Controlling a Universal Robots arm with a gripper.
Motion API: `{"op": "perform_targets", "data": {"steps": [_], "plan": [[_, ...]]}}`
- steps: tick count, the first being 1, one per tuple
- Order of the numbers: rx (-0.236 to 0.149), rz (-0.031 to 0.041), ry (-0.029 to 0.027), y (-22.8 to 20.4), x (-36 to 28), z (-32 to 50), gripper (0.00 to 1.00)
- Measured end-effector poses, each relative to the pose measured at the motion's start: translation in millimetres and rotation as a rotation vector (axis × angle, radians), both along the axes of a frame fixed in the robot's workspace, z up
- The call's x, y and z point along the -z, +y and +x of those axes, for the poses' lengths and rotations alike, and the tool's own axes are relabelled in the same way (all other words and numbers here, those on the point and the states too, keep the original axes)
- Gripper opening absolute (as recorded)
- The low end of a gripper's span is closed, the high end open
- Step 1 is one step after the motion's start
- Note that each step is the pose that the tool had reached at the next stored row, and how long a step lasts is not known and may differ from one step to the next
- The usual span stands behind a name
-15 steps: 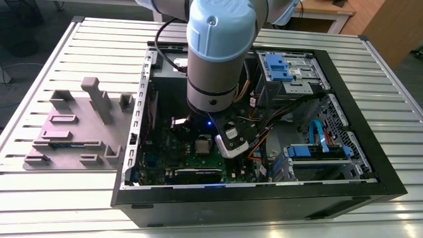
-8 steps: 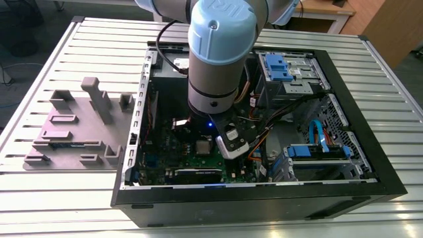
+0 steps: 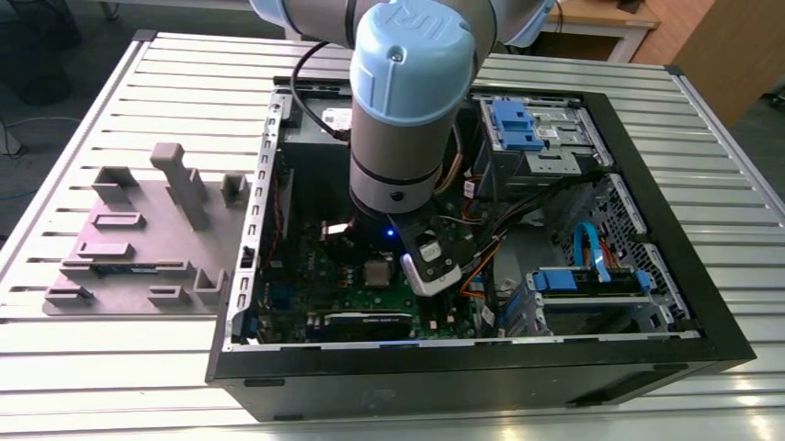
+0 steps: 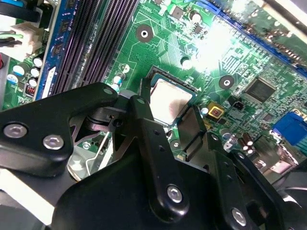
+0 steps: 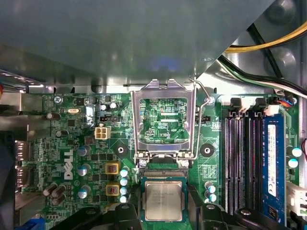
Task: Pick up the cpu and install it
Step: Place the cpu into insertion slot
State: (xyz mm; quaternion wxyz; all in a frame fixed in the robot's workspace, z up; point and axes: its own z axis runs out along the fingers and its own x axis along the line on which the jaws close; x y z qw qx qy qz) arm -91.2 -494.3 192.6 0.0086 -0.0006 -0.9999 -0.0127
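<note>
The arm (image 3: 399, 110) is reaching down into the open case (image 3: 491, 372) that is lying on the table (image 3: 110, 377), toward the exterior view's left half of the case, where the green board (image 5: 72, 143) is sitting.

The cpu (image 5: 163, 200) is lying flat, silver top up, directly under the hand (image 5: 163, 213) and squarely over the socket (image 5: 163, 174). It appears to be resting in the socket or just above it; which of the two is not showing. Being square, it has no long axis to line up, and its edges are running parallel to the socket's rim. The silver frame (image 5: 164, 89) is standing swung open just beyond the socket, leaving the way down unobstructed.

In both wrist views the hand is set narrow, about as wide as the cpu. Its black fingers (image 4: 144, 115) are flanking the cpu on two opposite edges, lying against them or nearly so. By my judgement they are gripping the cpu rather than standing clear of it, and nothing else is sitting between them.
</note>
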Motion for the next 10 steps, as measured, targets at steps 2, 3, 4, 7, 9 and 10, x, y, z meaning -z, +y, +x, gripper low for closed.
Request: {"op": "perform_targets", "data": {"steps": [2,3,4,7,9,10], "plan": [[0.000,0.0007,-0.0001,0.0,1.6,0.0,0.47],[0.000,0.0010,-0.0001,0.0,2.5,0.0,0.47],[0.000,0.0006,0.0002,0.0,2.9,-0.1,0.47],[0.000,0.0010,0.0002,0.0,3.3,-0.1,0.47],[0.000,0.0013,0.0000,0.0,3.5,0.0,0.47],[0.000,0.0014,0.0000,0.0,3.5,0.0,0.47]]}}
